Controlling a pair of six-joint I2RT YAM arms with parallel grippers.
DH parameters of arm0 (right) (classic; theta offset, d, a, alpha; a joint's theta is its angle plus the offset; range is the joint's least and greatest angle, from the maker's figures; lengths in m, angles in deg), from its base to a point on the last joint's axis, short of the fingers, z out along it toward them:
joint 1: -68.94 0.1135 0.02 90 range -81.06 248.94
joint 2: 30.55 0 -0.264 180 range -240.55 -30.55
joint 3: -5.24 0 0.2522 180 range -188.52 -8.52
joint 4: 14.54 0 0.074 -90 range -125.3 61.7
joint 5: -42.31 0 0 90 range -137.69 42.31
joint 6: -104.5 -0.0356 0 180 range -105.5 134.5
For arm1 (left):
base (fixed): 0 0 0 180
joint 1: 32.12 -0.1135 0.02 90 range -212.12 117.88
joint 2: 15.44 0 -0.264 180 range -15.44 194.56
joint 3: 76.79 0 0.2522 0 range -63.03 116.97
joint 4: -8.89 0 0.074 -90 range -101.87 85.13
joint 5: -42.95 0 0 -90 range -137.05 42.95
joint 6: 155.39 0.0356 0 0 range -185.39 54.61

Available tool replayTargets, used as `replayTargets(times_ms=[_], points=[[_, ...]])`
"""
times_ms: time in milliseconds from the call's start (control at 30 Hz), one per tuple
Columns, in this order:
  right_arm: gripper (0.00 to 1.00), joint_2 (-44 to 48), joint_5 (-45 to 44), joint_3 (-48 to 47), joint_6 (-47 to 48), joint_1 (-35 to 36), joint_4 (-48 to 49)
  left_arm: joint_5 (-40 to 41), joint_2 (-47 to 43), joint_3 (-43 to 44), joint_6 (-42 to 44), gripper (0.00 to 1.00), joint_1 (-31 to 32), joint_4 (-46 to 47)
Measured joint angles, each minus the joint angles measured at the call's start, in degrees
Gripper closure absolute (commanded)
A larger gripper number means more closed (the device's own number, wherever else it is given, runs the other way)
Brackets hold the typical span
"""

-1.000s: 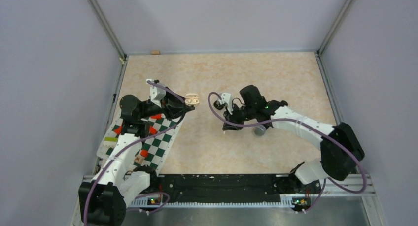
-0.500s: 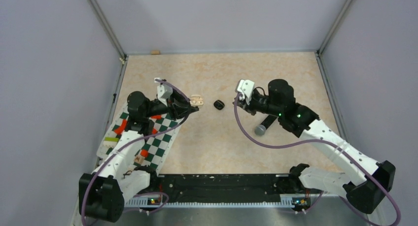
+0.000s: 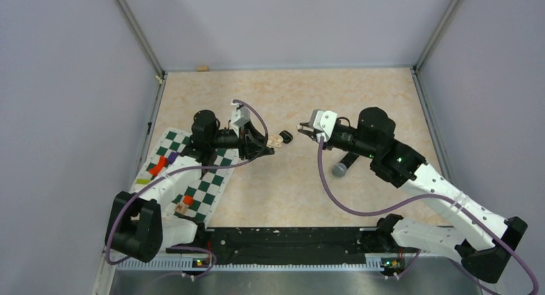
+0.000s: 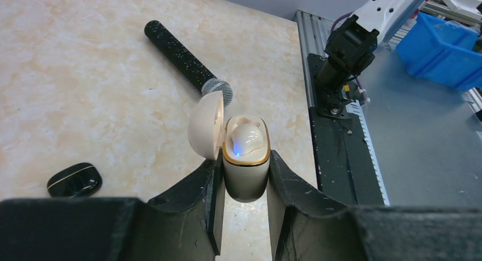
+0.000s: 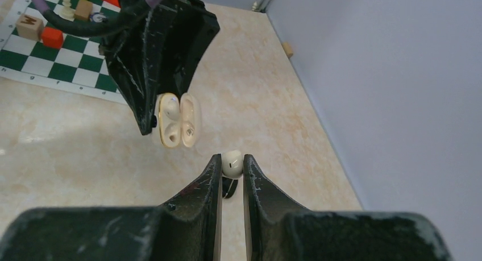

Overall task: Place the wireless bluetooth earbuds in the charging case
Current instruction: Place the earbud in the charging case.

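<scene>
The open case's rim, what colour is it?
Gold, on a cream case; clearest in the left wrist view.

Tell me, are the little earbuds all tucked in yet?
Not quite. Done: the cream charging case, lid open in the left gripper, seems to hold one white earbud already. In hand: the right gripper pinches another white earbud near it. Left: slot it in. The closed black case on the table hides any black buds.

Beige marbled table [image 3: 360, 96], black microphone [image 3: 347, 161], small black case [image 3: 286, 136], chessboard mat [image 3: 209, 189]
</scene>
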Motion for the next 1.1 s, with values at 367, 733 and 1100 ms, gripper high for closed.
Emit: replayTargets(times_ms=[367, 733, 1100], points=[[0.96, -2.4, -1.5, 2.4, -0.1, 4.4, 3.0, -1.3, 1.4, 5.5, 6.8, 0.97, 2.6, -11.2], [0.96, -3.1, -4.3, 1.2, 0.5, 4.5, 0.8, 1.4, 2.2, 20.0, 32.3, 0.97, -0.7, -41.3], [0.96, -4.8, -5.6, 1.0, 1.3, 4.8, 1.3, 1.5, 2.3, 15.7, 34.2, 0.96, 3.9, -40.6]])
